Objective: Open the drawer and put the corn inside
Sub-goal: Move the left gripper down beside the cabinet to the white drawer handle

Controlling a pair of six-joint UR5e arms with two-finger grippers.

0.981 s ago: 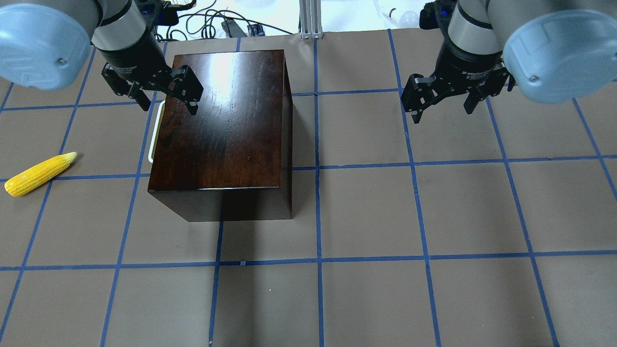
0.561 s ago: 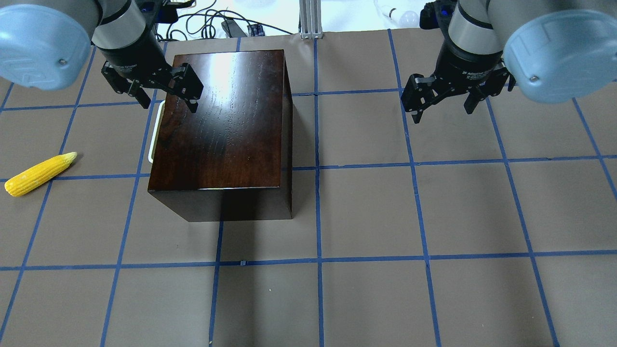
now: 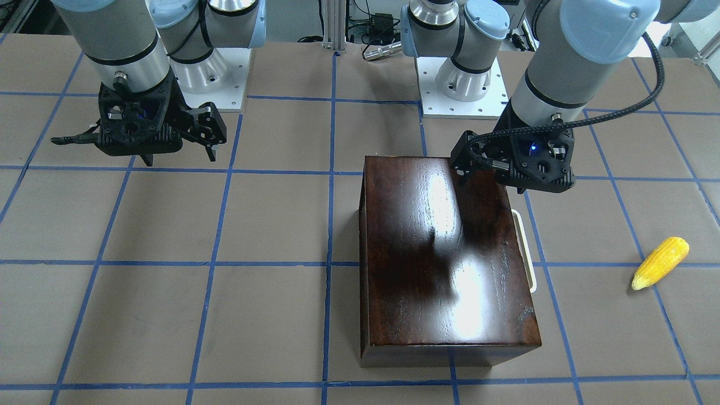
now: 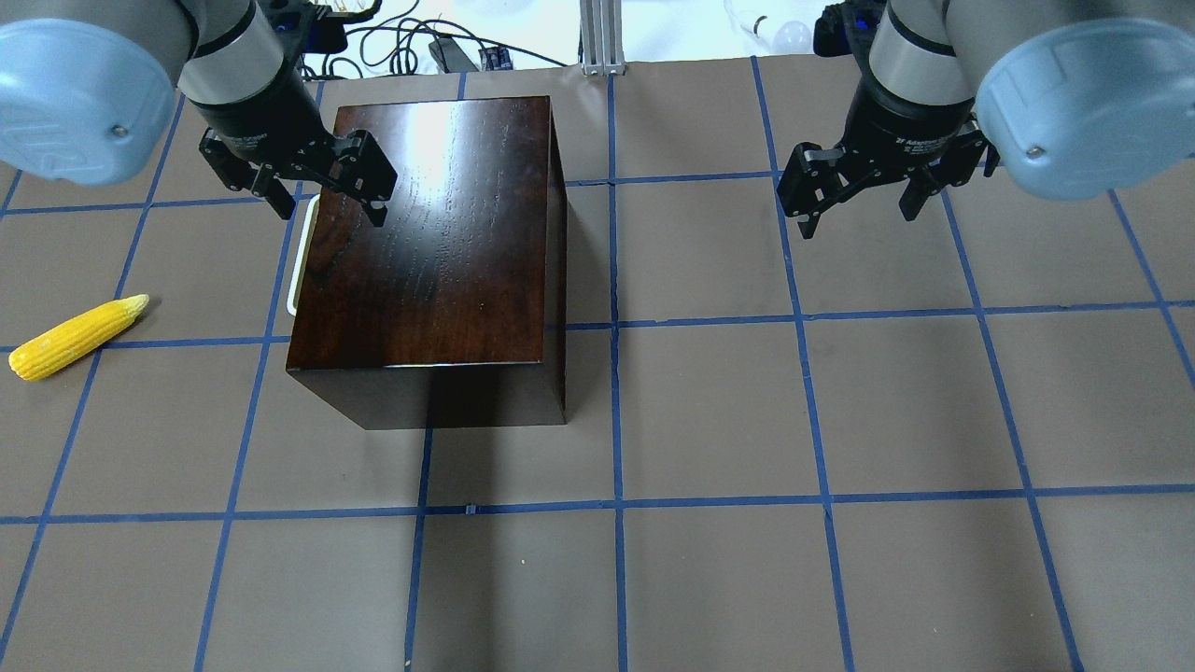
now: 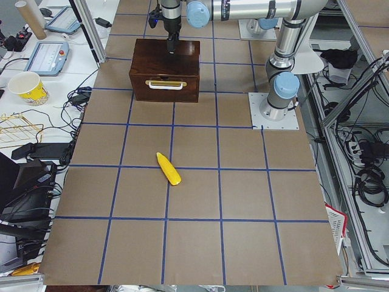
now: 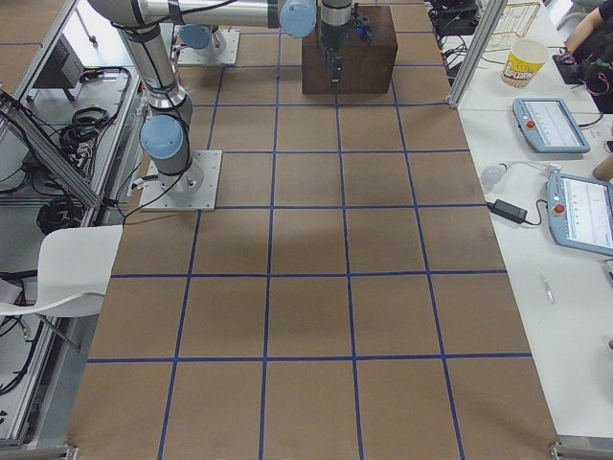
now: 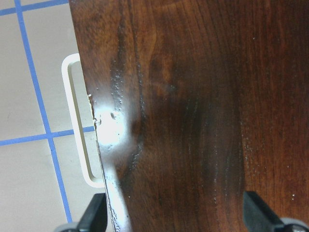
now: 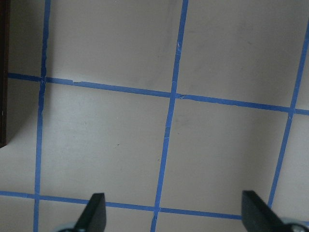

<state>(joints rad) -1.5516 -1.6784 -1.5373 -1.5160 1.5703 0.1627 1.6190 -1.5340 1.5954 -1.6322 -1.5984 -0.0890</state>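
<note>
The dark-brown wooden box [image 4: 439, 233] stands on the table with its drawer pushed in. The drawer's white loop handle [image 4: 297, 257] sticks out on the box's left side, and it also shows in the left wrist view [image 7: 79, 130]. My left gripper [image 4: 329, 210] is open and empty above the box's far left edge. One finger is over the lid and the other is outside it, over the table beyond the handle. The yellow corn [image 4: 77, 336] lies on the table far left of the box. My right gripper [image 4: 857, 217] is open and empty, hovering to the right of the box.
Brown table paper with a blue tape grid [image 4: 616, 504] covers the table. Cables and a metal post [image 4: 597, 37] lie beyond the far edge. The two arm bases [image 3: 450, 84] stand behind the box in the front-facing view. The right wrist view shows the box's edge [image 8: 3, 72] at its left.
My left gripper has shifted slightly, first away and then back toward the handle's far end. The right gripper, box, drawer and corn have not moved.
</note>
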